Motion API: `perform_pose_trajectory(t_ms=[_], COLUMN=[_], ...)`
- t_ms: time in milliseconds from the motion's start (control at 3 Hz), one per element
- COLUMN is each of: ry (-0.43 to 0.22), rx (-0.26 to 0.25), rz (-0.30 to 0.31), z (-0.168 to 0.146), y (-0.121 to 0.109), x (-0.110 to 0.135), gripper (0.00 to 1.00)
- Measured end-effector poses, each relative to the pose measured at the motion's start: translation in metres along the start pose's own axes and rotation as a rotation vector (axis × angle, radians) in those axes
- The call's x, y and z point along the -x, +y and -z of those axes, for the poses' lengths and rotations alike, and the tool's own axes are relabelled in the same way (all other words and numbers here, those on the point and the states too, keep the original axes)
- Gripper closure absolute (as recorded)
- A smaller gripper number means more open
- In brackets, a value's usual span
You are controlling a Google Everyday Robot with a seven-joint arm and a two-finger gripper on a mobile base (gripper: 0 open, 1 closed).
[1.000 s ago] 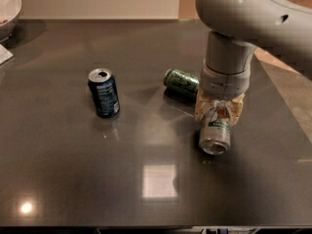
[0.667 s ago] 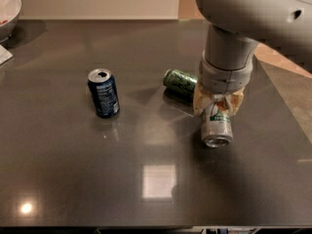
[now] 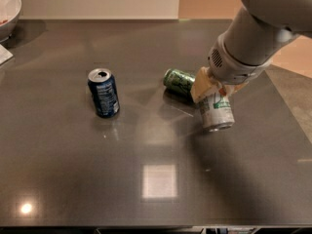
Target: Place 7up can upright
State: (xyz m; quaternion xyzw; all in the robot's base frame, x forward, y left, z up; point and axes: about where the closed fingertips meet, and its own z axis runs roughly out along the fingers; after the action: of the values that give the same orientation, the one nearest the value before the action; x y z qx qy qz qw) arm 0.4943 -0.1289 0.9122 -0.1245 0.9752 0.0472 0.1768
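The robot's cream-fingered two-finger gripper (image 3: pixel 214 92) sits toward three o'clock on the dark grey glossy tabletop (image 3: pixel 146 189). Its fingers are closed across the silver-white 7up can with green lettering (image 3: pixel 217 114), gripping near the can's upper end. The can hangs tilted, its far end swung down toward six o'clock. I can't tell whether that end touches the table. I'd guess it's gripped high so the free end can come down flat as the wrist straightens.

Just beside it, at ten o'clock, a dark green can with black pattern (image 3: pixel 179 80) lies on its side, near enough to be bumped. Well off at nine o'clock, a dark blue can (image 3: pixel 103 92) stands upright. A white bowl (image 3: pixel 9 6) sits at the far left corner.
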Motion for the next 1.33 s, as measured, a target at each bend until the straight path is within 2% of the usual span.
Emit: perform_pose_trajectory(t_ms=[333,667,1000,1333], ry=[-0.113,-0.232,-0.349,-0.422], rx=[0.120,0.219,0.299,0.362], rz=[0.068,0.093,0.101,0.124], z=[0.008,0.019,0.029,0.038], y=[0.003,0.004,0.003,-0.001], x=[0.007,0.004,-0.005,-0.018], gripper=[1.00,1.00,1.00,1.00])
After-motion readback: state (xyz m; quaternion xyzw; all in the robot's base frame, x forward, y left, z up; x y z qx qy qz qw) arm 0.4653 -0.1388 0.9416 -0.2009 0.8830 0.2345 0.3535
